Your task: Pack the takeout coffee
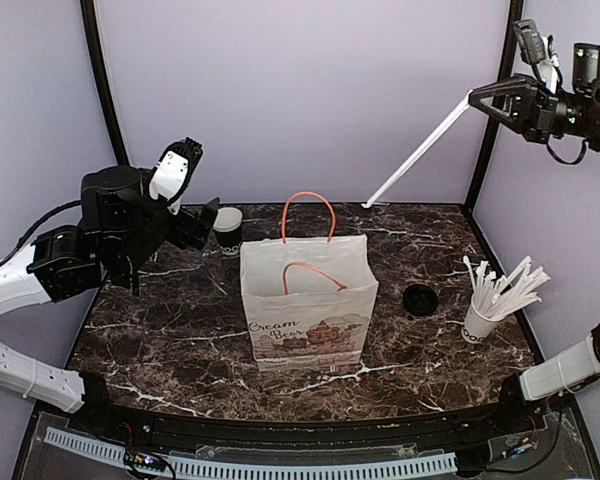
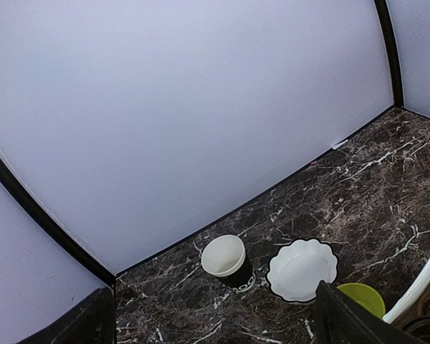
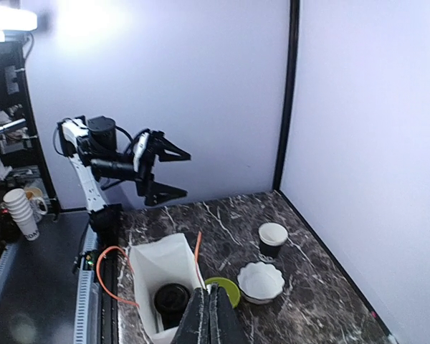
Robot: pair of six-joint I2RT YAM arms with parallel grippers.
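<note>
Takeout coffee (image 3: pixel 172 299) — lidded, upright, long axis vertical — stands inside the white bag (image 1: pixel 310 295) at mid worktop (image 1: pixel 170 330). From overhead the bag's walls hide it.

Right claw (image 3: pixel 208 292): clenched, raised high at the far right corner, well apart from the bag. It points nearly level, above the bag's mouth, so the coffee lies ahead of and below it. A long white strip shows at its tips from overhead, pinched between them.

Left claw (image 3: pixel 188 173): released, jaws wide, empty, near a lidless cup (image 1: pixel 227 229) behind the bag's left corner — the nearer arm.

Judgement: the coffee looks packed, and any further reach must go down through the bag's mouth.
</note>
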